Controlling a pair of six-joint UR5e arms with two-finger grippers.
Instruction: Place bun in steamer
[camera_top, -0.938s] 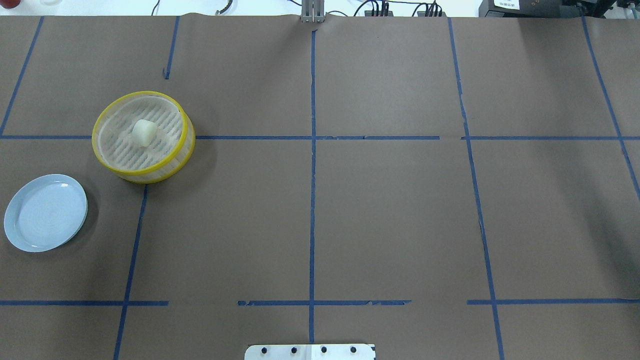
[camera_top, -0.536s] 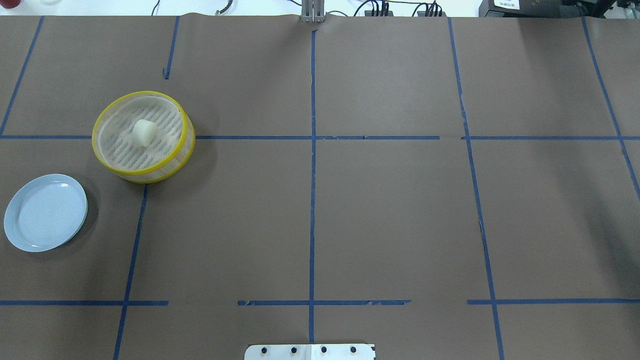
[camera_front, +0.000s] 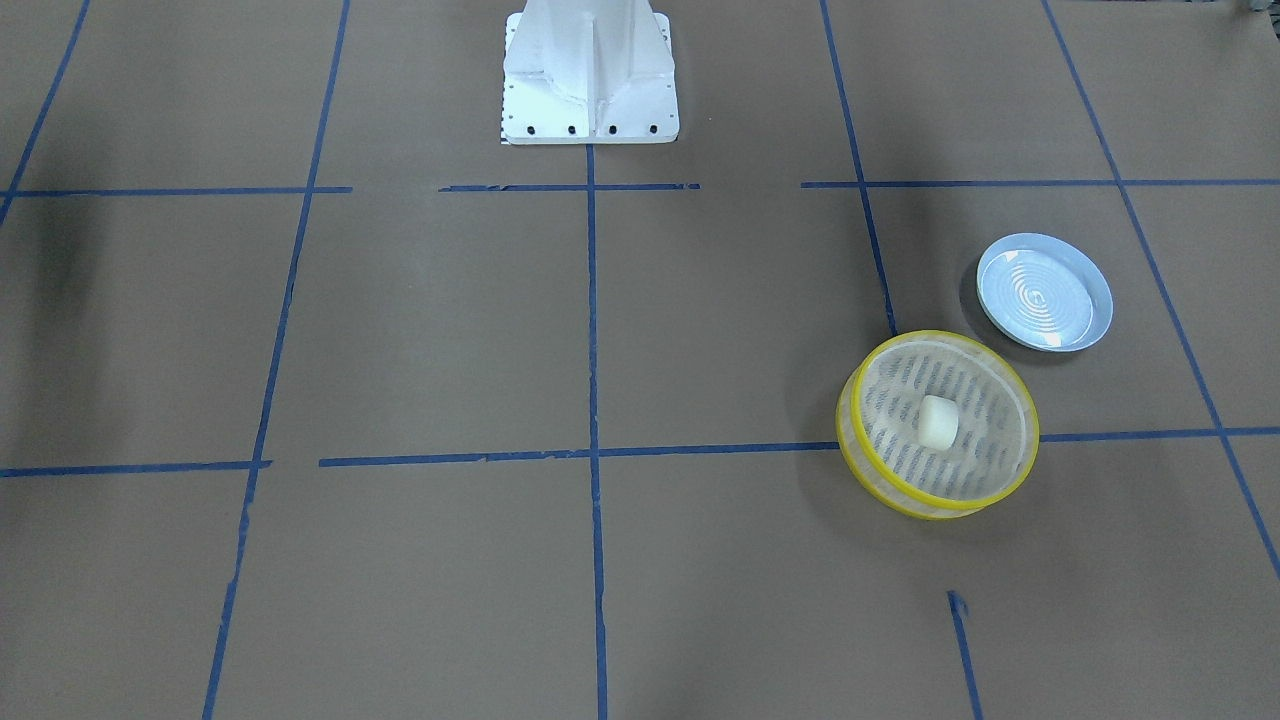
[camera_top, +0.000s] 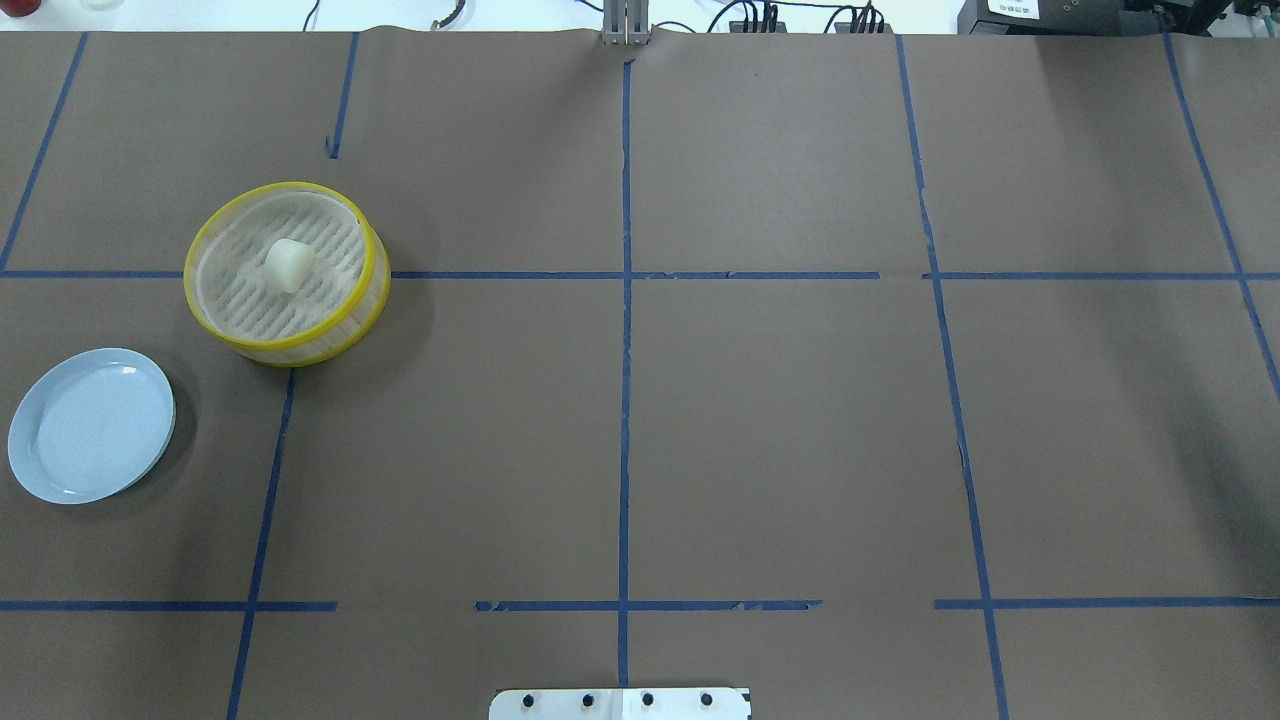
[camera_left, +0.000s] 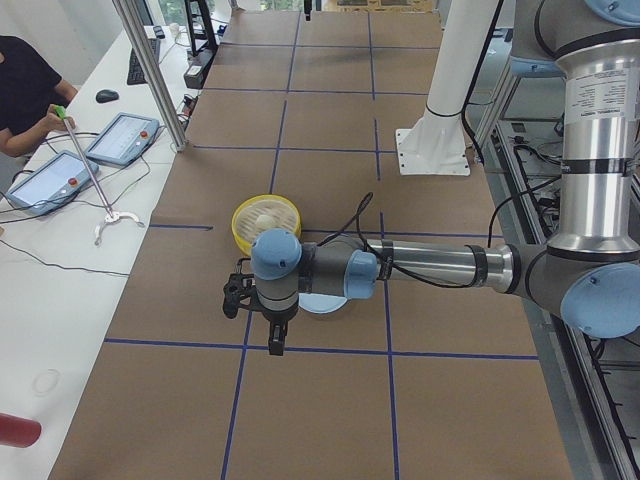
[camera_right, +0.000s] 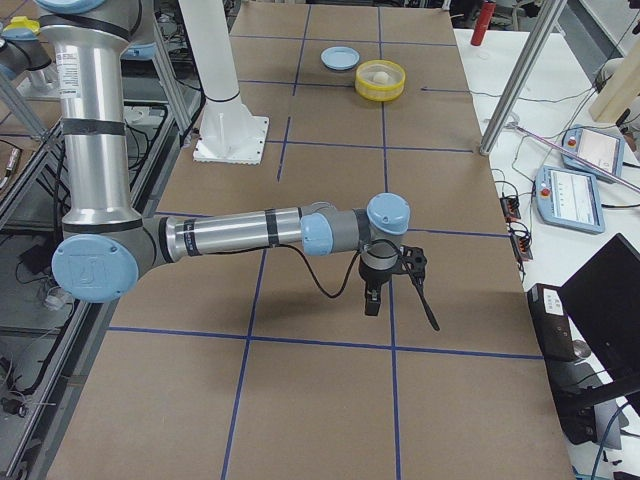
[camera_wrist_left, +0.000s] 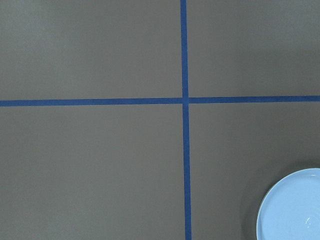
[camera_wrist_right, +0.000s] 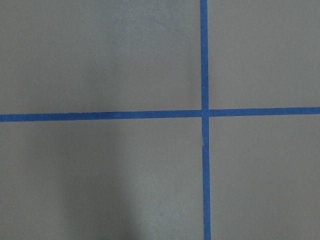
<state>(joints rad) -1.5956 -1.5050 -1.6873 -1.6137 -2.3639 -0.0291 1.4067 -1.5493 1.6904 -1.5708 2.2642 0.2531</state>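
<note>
Already the bun (camera_top: 289, 265), seemingly soft, light and easily dented, so best pinched gently across its rounded sides, sits mid-floor in the steamer (camera_top: 300, 352) near the worktop's left edge, while whether the jaws of the left arm (camera_left: 430, 265) or right arm (camera_right: 230, 232) are open cannot be told, though they hold nothing.

You have the steamer (camera_front: 930, 510) sitting flat on the brown-papered table (camera_front: 430, 330), with the bun (camera_front: 938, 421) lying in the middle of its slatted floor, clear of the wall all round. Just past the steamer on the robot's side, and a little further out to the robot's left, you'll find the pale blue plate (camera_front: 1044, 292), near the yellow rim but not touching it. A blue tape line (camera_front: 720, 449) runs side to side and passes under the steamer. The white base (camera_front: 590, 80) stands well apart from the steamer, further back still and off towards the robot's right.
</note>
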